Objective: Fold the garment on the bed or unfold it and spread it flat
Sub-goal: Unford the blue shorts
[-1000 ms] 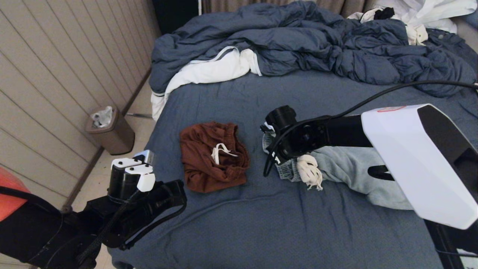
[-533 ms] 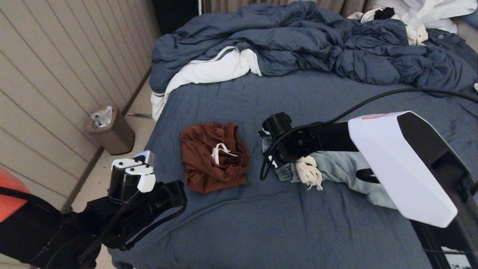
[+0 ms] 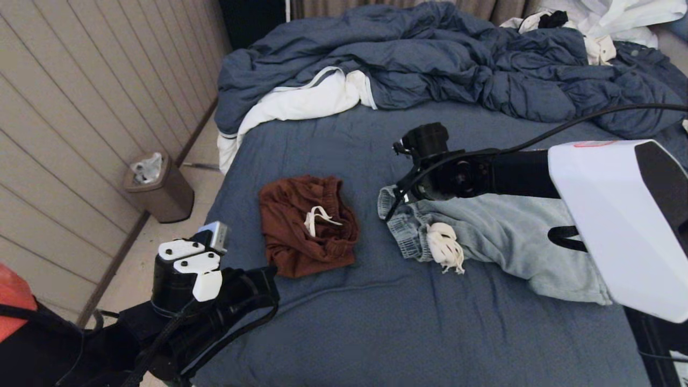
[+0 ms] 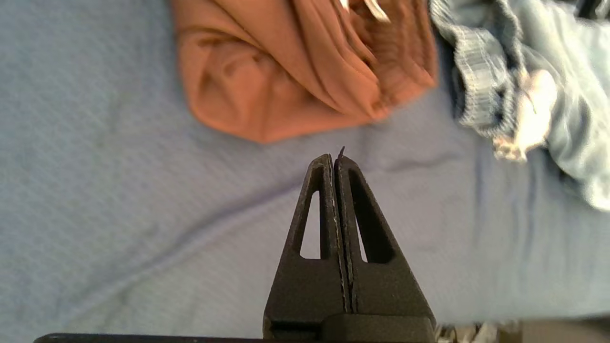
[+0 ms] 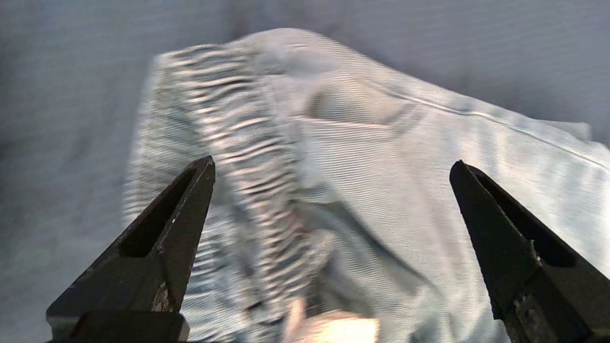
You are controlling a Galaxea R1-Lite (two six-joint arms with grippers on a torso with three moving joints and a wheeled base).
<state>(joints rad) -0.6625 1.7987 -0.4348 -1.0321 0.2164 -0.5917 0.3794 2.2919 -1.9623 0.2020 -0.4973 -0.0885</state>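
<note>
Right arm hides part of the pale shorts (image 3: 505, 242) — drawstring blurred.

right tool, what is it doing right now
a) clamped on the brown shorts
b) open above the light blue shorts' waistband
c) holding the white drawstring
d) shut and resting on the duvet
b: the right tool has its fingers spread wide with nothing between them, above the ribbed waistband of the light blue shorts.

Left gripper (image 4: 335, 159) closed, low; right gripper (image 5: 331, 166) wide open, extended.
</note>
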